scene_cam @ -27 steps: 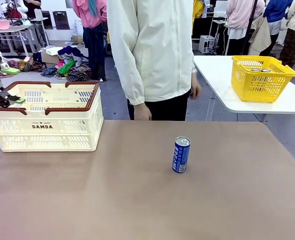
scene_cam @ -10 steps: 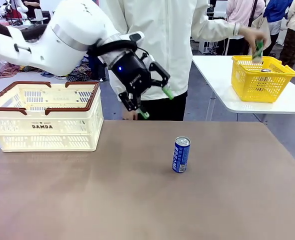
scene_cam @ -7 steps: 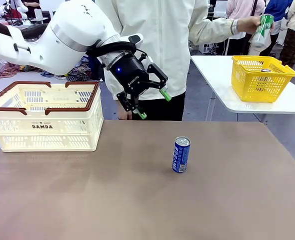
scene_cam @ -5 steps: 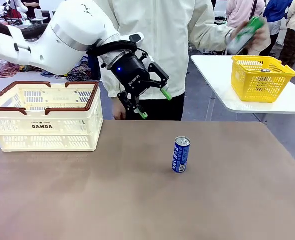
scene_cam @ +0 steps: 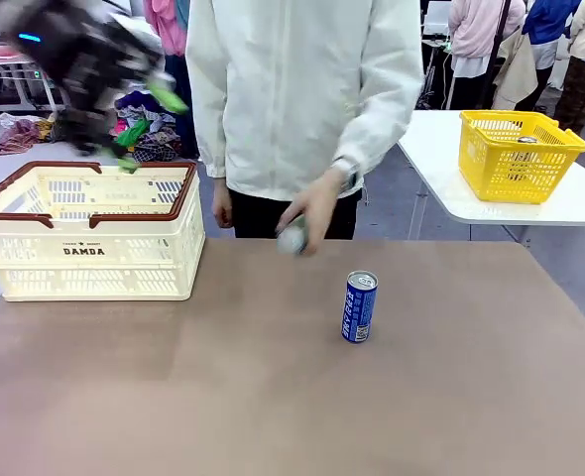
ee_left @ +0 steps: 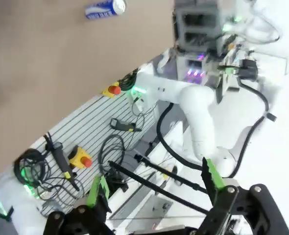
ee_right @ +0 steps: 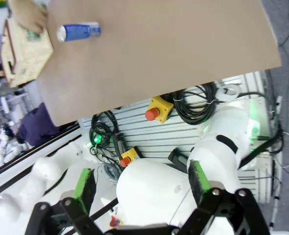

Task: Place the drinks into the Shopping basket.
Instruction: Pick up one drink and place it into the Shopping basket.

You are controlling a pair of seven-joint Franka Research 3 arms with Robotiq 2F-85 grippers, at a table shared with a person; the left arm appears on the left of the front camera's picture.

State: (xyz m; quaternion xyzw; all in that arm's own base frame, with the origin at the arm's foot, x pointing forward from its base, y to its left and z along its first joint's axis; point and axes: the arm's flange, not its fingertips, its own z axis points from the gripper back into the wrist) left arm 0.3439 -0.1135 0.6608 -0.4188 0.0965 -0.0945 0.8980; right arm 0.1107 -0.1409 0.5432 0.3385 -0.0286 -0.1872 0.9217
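A blue can stands upright on the brown table, right of centre; it also shows in the left wrist view and the right wrist view. A person's hand holds a second can just above the table's far edge; its silver end peeks out, and a bit of green shows under the hand. The cream Shopping basket sits at the far left. My left gripper, motion-blurred, hangs open above the basket's back rim with nothing in it. My right gripper is open and holds nothing, high over the robot's base.
A yellow basket stands on a separate white table at the back right. The person stands at the table's far edge, in the middle. Other people and piles of clothes lie farther back. Bare table surface stretches around the blue can.
My left arm swung left from over the table's far middle to above the Shopping basket. The person brought a green can from the yellow basket down to the table's far edge.
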